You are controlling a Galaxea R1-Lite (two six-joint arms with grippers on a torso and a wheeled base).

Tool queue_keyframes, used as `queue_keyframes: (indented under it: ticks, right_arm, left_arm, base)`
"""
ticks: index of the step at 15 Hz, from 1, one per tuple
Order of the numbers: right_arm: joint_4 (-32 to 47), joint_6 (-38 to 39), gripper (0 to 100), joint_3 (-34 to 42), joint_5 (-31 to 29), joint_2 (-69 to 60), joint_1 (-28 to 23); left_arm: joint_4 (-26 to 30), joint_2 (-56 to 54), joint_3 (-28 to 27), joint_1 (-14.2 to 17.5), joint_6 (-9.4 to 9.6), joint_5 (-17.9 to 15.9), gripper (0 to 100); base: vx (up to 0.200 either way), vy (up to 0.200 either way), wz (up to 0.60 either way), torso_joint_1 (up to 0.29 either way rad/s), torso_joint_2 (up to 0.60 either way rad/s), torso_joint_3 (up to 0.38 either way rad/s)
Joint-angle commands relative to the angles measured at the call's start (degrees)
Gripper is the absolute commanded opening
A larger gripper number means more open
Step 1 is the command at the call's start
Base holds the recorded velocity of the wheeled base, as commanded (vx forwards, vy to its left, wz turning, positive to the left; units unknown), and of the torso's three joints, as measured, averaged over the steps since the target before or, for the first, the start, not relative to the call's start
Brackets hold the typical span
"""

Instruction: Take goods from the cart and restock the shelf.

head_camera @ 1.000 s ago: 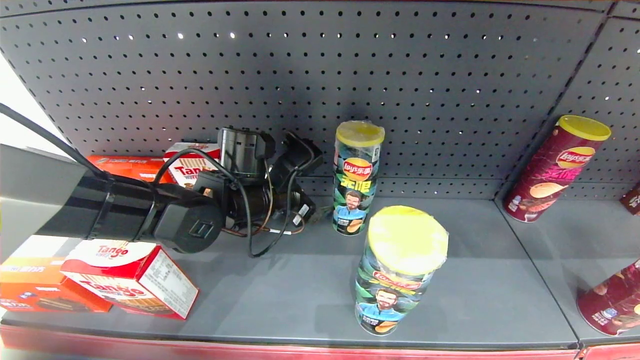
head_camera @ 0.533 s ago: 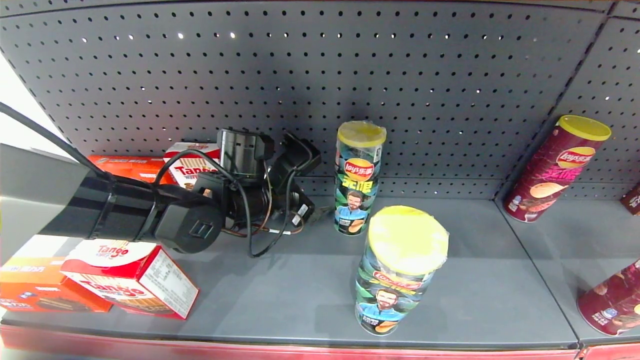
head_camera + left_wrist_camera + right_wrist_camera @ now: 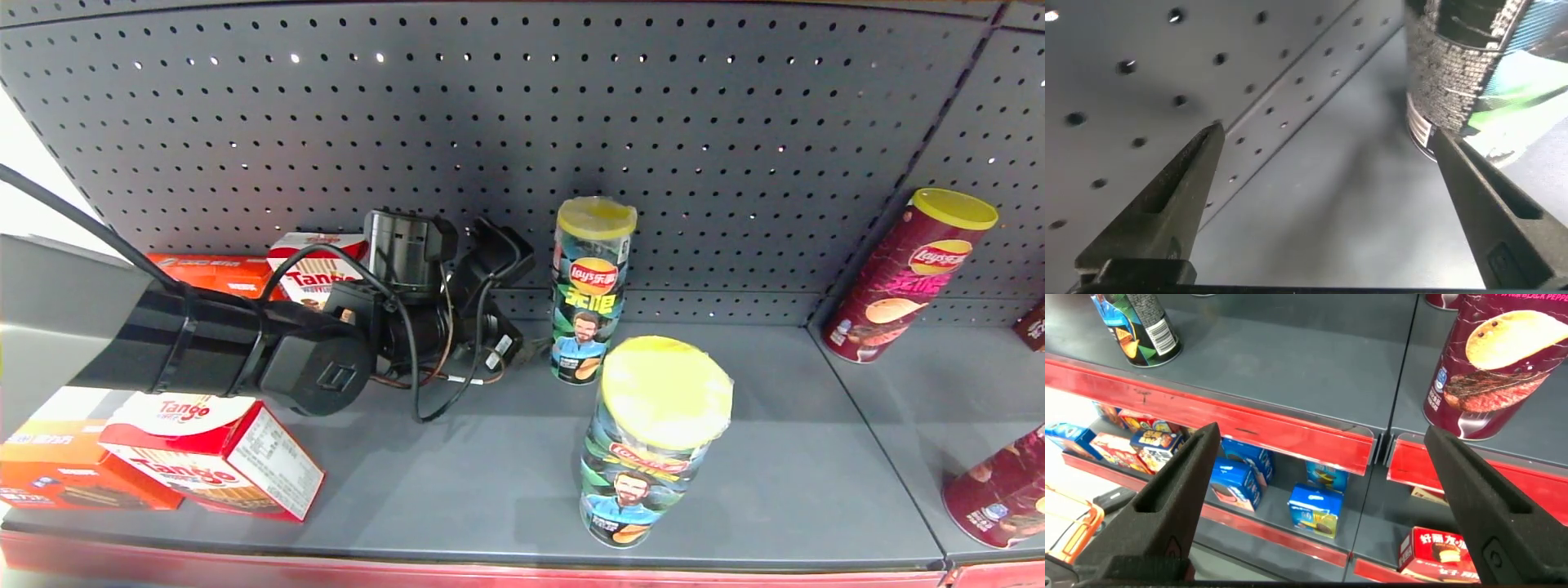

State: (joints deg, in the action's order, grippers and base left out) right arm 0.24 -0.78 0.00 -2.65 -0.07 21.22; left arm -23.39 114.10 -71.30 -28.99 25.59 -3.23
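A green chips can point(image 3: 593, 290) with a yellow lid stands upright at the back of the grey shelf point(image 3: 490, 482), against the pegboard. My left gripper point(image 3: 522, 302) lies low on the shelf just left of it, open. In the left wrist view the left gripper point(image 3: 1327, 135) holds nothing between its fingers, and one fingertip point(image 3: 1454, 163) sits at the base of the can point(image 3: 1462, 65). A second green can point(image 3: 653, 441) stands nearer the front edge. My right gripper point(image 3: 1323, 431) hangs open in front of the shelf's red front edge point(image 3: 1290, 429), holding nothing.
Red-and-white wafer boxes point(image 3: 216, 453) point(image 3: 314, 269) and orange boxes point(image 3: 49, 465) point(image 3: 204, 273) sit left of the arm. Maroon chips cans point(image 3: 906, 278) point(image 3: 996, 490) stand in the right bay, past a divider. Lower shelves hold blue packs point(image 3: 1319, 510).
My left arm has slid a little to the right along the shelf, and the back green can has shifted slightly right with it.
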Motion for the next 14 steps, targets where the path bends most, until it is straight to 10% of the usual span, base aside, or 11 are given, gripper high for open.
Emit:
queue_keyframes:
  ticks: [1,10,14]
  right_arm:
    - [0.02,-0.01,100,0.0,0.01,0.07,0.05]
    - [0.02,-0.01,100,0.0,0.01,0.07,0.05]
    - [0.02,-0.01,100,0.0,0.01,0.07,0.05]
  left_arm:
    - [0.01,0.15,0.02,-0.19,-0.1,-0.02,100]
    - [-0.25,-8.11,4.07,0.51,-2.65,2.0,100]
    - [-11.41,-14.79,19.54,1.22,-4.67,6.57,100]
  base:
    - [0.0,0.0,0.0,0.0,0.0,0.0]
    - [0.0,0.0,0.0,0.0,0.0,0.0]
    - [0.0,0.0,0.0,0.0,0.0,0.0]
